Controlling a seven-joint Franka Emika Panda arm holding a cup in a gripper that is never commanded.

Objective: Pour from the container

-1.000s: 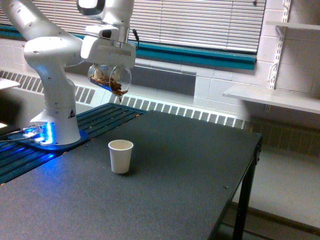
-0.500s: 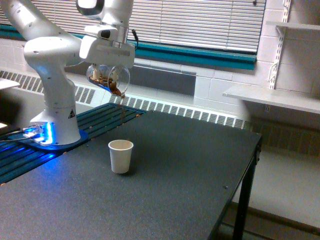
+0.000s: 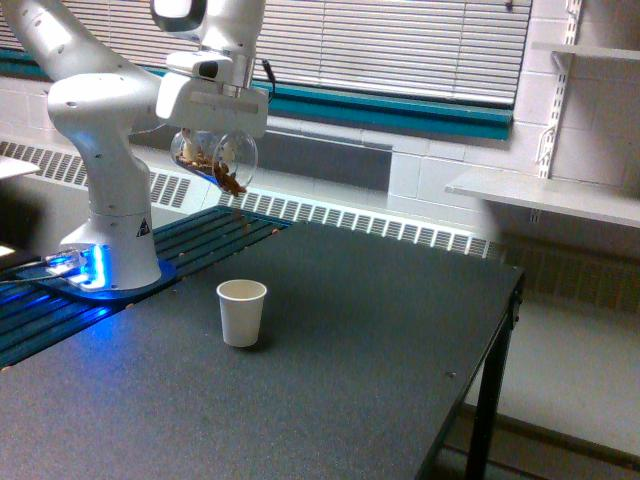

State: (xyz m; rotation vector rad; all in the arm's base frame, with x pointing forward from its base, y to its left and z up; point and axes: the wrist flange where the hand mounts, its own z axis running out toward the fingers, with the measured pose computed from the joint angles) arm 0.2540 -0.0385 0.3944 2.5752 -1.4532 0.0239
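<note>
Pinching the tipped container [image 3: 215, 158], the end effector [image 3: 213, 135] hangs above—the paper cup [image 3: 242, 312].

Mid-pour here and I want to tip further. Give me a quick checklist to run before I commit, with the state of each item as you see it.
1. Hold on the clear round see-through container: held tilted under the tool. Ok.
2. Brown contents remaining: some visible near the container's lower rim. Ok.
3. Small white paper cup upright on the dark table: ok.
4. Mouth lined up over the paper cup: brown bits seem to be falling near it, but one view leaves depth open. Cannot tell.
5. Spill on the table around the cup: none seen, though dark bits would hide on a dark surface. Cannot tell.
</note>
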